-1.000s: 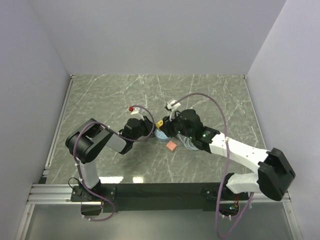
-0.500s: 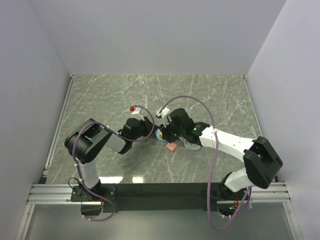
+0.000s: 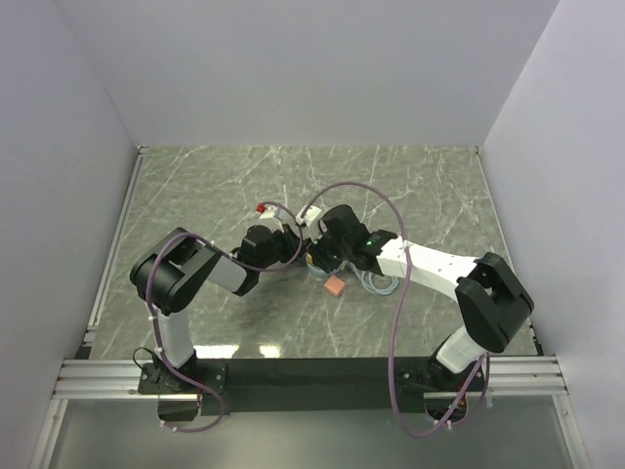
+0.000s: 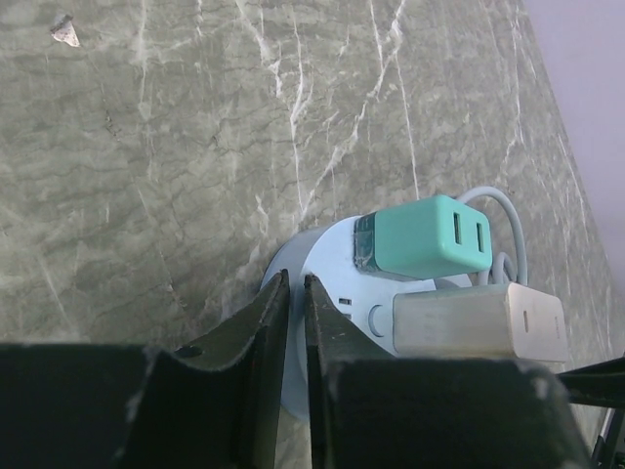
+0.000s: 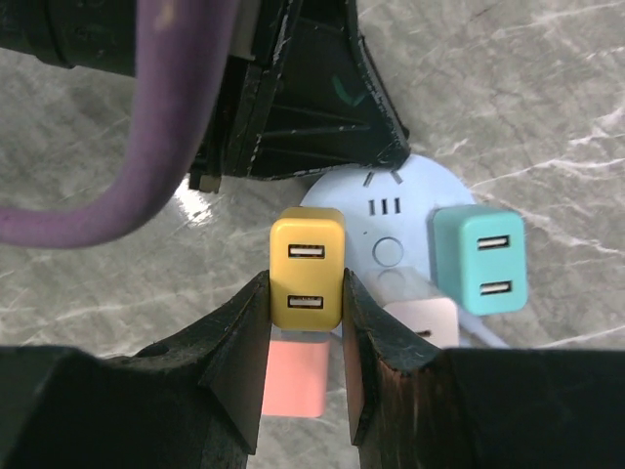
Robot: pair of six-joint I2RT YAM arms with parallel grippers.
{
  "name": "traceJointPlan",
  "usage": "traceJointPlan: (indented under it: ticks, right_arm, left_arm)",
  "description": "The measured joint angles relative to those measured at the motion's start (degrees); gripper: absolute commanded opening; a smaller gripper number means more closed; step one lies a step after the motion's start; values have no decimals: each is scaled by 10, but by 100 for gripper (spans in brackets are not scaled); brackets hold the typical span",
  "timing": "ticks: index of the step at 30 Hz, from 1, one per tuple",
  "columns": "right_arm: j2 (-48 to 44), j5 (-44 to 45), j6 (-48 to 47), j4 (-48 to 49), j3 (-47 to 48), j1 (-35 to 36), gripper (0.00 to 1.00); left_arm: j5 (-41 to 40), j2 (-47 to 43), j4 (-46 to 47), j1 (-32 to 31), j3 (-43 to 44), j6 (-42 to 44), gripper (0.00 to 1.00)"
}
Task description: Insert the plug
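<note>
Both arms reach inward, claws almost tip to tip.
Your left arm (image 3: pixel 195 276) is folded low with the forearm running right; the left claw (image 4: pixel 291 283) has its fingers nearly together, only a thin slit between. Your right arm (image 3: pixel 439 270) stretches left from its base; the right claw (image 5: pixel 305 285) is angled down, clamped on the yellow plug (image 5: pixel 306 244).

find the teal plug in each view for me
Top external: not made out; that spot is hidden where the arms meet.
Left wrist: teal plug right of centre, on the round pale blue hub.
Right wrist: right side, right of the yellow plug.
Shared landmark: that hub, under the teal plug in both wrist views.
</note>
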Motion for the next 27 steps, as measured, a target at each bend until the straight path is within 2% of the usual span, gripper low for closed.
traceJointPlan:
  ticks: [17,27]
  right_arm:
    - [10,19,-13,-47,27,-1,0]
    - [10,8,-14,-41,21,-1,0]
  left_arm:
    - [5,0,-16,5,11,11,16]
    - [7,0,-16,5,11,12,15]
